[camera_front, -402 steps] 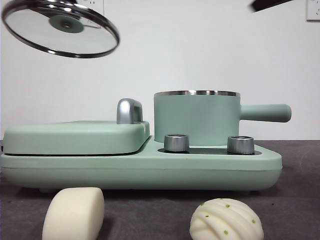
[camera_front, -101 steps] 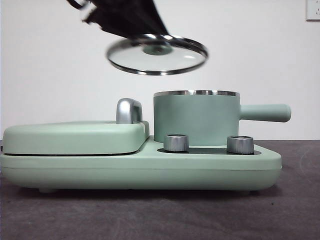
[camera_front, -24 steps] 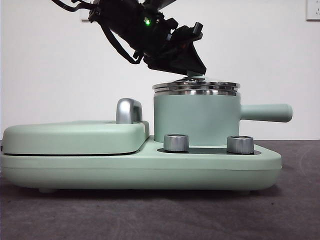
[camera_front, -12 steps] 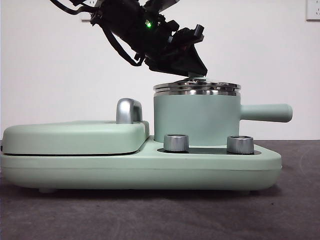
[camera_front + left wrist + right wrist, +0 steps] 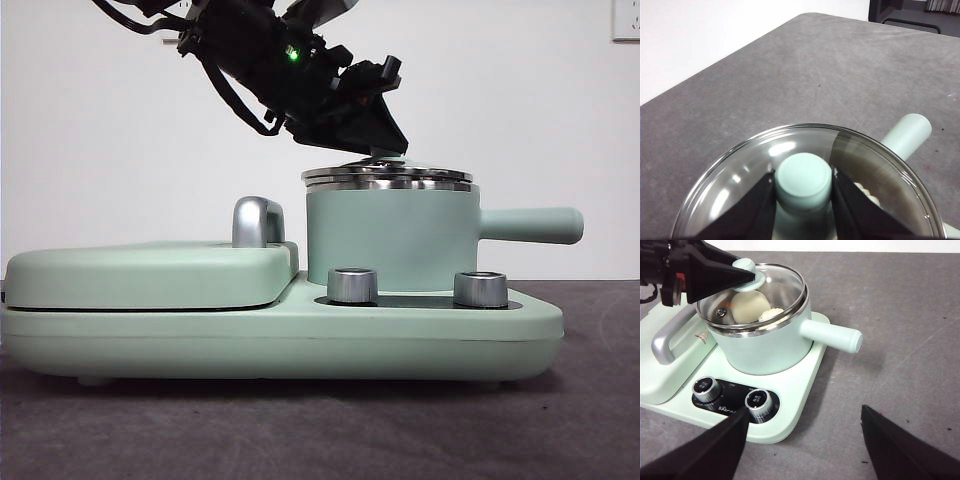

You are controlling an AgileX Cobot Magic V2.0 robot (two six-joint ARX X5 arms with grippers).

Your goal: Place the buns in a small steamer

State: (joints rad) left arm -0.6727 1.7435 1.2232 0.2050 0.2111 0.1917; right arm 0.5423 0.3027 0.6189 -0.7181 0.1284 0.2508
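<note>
Mint-green and steel-rimmed, the small steamer [image 5: 390, 238] stands upright right of centre in the front view, seated on the right half of a mint-green cooker base [image 5: 280, 340]. Its long straight handle [image 5: 530, 225] lies level and points toward the right edge of the frame; in the right wrist view the same handle [image 5: 832, 335] runs toward the right of the picture and a little downward.

Both buns [image 5: 752, 307] lie inside the pot, seen through the glass lid [image 5: 772, 290] in the upper left of the right wrist view: a smooth rounded one, and beside it a ridged one of which only a corner shows. The lid seems to sit slightly askew on the rim in that view, though I cannot be sure.

Coming down from the upper left of the front view, the left hand [image 5: 385, 150] has its jaws clamped on either side of the lid's green knob [image 5: 804, 176]. The right hand [image 5: 805, 440] hangs above the grey worktop [image 5: 900, 365] with jaws spread wide, grasping nothing.

Left of the pot in the front view lies the flat griddle cover [image 5: 150, 275] with its chrome handle [image 5: 258, 220]; two steel dials [image 5: 352, 285] sit below the pot.
</note>
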